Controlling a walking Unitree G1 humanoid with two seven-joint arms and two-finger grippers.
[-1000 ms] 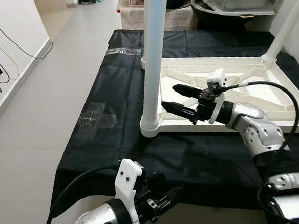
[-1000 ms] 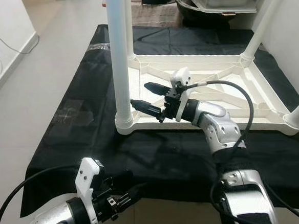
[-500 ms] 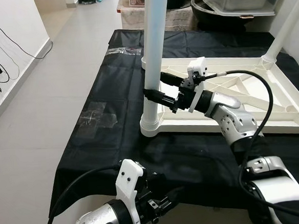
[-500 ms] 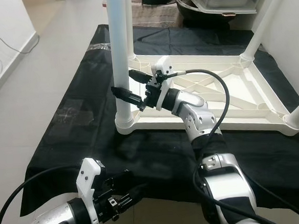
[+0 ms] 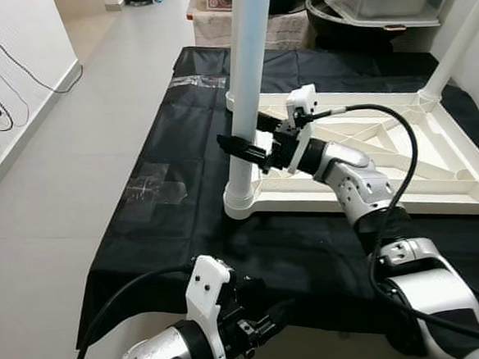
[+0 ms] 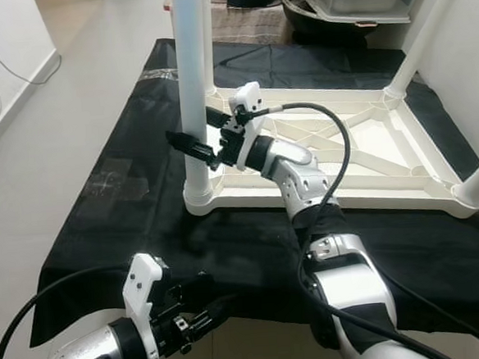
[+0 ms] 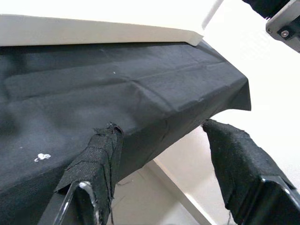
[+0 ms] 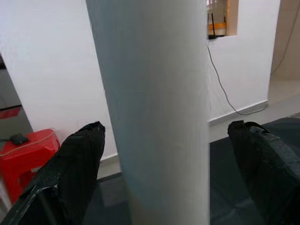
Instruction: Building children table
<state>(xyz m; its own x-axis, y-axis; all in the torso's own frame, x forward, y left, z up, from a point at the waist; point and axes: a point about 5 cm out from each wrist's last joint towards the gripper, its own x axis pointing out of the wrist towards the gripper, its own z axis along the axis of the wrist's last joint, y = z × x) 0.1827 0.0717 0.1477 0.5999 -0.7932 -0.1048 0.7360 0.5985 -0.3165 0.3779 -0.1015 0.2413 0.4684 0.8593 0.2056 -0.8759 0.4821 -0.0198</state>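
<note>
left gripper point(image 5: 262, 330): nearest the camera, low at the near edge of the black cloth point(image 5: 184, 208), short of the table leg; fingers point(image 7: 96, 164) spread apart in the wrist view, nothing between them, cloth hem just beyond the tips.
left arm: cut off at the frame bottom, only the wrist and a black cable show.
black cloth: spread over a raised work table under the tabletop, near hem folds down; wide bare strip between the hem and the table leg.
table leg point(image 5: 246, 97): white tube, upright in the near-left corner socket of the upturned tabletop point(image 5: 369, 158); its top is cut off by the frame.
right gripper point(image 5: 249, 146): at the table leg, low on it, above the socket; fingers point(image 8: 77, 164) spread wide, one either side of the tube; contact with the tube cannot be told.
right arm: reaches in from the right across the tabletop rim, cable looping over it; hides part of the ribbing.
tabletop: white, underside up, ribs visible; right rim cut off in the left eye view.
far legs point(image 6: 426, 31): another white leg stands slanting at the far-right corner, one just behind the near table leg, mostly hidden by it.
floor point(image 5: 82, 158): open pale tiles left of the table leg, up to the wall.
clutter point(image 5: 375, 1): past the tabletop, bins and a dark basin, cropped at the top.
</note>
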